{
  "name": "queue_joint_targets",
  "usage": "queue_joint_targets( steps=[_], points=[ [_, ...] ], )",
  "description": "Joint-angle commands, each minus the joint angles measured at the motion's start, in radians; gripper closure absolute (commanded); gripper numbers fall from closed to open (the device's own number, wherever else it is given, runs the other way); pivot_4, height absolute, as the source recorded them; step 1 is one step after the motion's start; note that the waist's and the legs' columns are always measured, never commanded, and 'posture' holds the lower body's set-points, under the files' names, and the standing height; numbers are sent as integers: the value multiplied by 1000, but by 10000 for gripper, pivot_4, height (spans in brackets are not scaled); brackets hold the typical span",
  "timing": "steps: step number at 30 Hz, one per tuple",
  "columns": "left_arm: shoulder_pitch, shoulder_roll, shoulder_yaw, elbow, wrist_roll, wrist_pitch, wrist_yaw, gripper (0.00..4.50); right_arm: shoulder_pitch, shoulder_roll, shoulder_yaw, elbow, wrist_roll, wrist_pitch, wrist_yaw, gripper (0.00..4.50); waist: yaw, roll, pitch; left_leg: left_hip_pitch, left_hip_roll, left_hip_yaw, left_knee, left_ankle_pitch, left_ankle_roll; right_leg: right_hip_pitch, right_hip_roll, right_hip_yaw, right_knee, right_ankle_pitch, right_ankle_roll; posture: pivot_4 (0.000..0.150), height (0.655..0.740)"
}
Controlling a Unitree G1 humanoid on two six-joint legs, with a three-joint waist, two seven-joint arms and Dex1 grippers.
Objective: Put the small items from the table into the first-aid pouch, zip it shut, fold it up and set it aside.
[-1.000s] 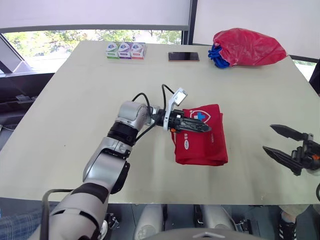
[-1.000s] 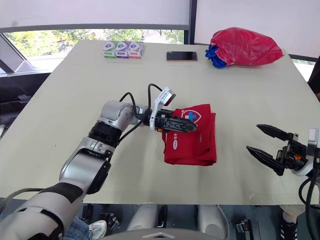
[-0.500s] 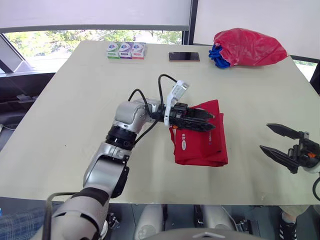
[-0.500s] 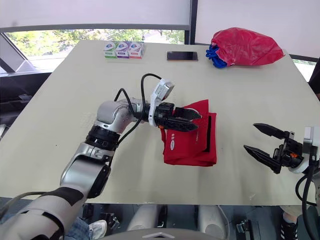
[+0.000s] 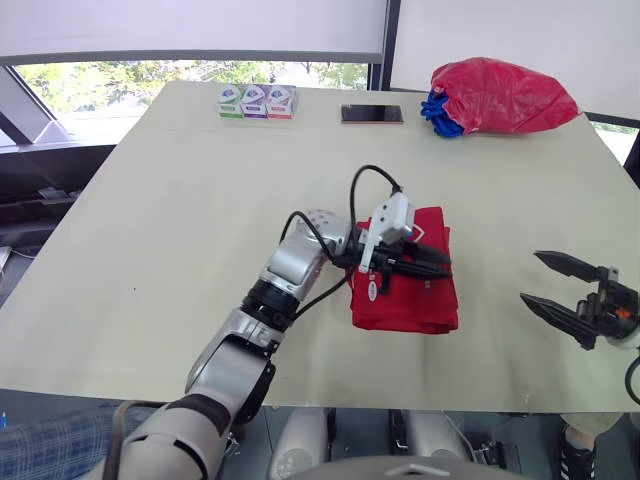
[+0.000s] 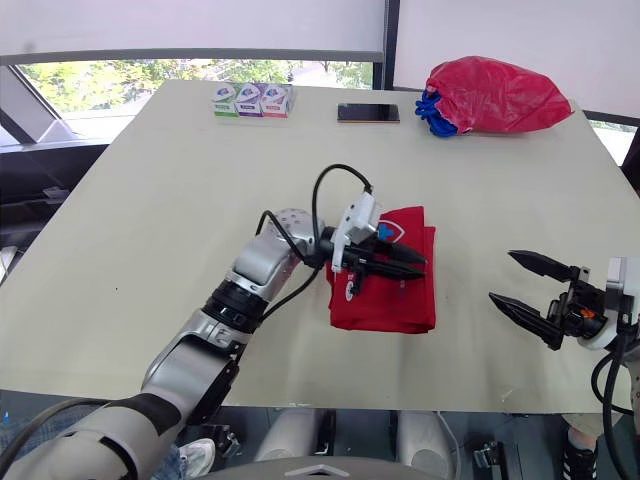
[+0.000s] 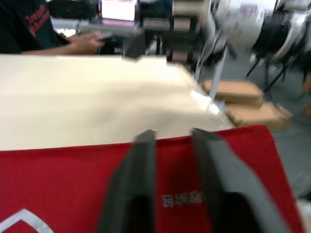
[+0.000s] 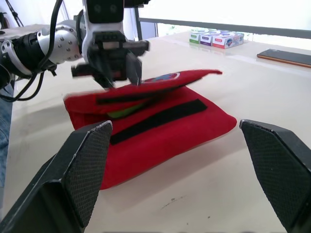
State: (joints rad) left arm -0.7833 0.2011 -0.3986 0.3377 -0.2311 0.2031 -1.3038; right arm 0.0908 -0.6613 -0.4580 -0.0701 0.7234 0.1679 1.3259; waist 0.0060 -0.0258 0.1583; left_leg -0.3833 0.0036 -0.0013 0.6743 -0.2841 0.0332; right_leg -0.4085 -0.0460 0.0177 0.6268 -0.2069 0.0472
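Pale beige table (image 5: 180, 200), matte top. Four things sat on it.

- Red first-aid pouch (image 5: 410, 305): folded, right of centre, nearer the front edge than the back. White shield logo on top. In the right wrist view the top flap sat slightly raised over a black strip.
- Three small boxes (image 5: 253, 101): in a row, touching, at the far edge, left side.
- Smartphone (image 5: 371, 114): flat, far edge, near the middle, just right of the boxes.
- Red plastic bag (image 5: 505, 95): bunched up, far right corner, with something blue (image 5: 440, 108) at its left side; couldn't tell what.

All well apart from the pouch.
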Motion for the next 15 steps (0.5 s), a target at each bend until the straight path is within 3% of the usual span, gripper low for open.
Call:
queue_joint_targets(
  steps=[1, 7, 15],
  points=[
    [-9, -11, -54, 74, 105, -165, 12, 44010, -7, 1, -1, -7, 6, -25, 10, 0, 1, 0, 0, 0, 0, 0, 0, 0, 0, 0, 0, 0, 0, 0, 0, 1500, 7400],
    [38, 1, -122, 112, 182, -288, -32, 44010, -5, -1, 5, 0, 0, -38, 8, 0, 8, 3, -2, 2, 1, 0, 0, 0, 1, 2, 0, 0, 0, 0, 0, 1500, 7400],
    [79, 25, -168, 90, 205, -284, -89, 44010, 2, 1, 9, -16, -1, -35, -5, 0, 7, 6, -4, 2, 1, 0, 0, -1, 1, 2, 0, 0, 0, 0, 0, 1500, 7400]
  ],
)
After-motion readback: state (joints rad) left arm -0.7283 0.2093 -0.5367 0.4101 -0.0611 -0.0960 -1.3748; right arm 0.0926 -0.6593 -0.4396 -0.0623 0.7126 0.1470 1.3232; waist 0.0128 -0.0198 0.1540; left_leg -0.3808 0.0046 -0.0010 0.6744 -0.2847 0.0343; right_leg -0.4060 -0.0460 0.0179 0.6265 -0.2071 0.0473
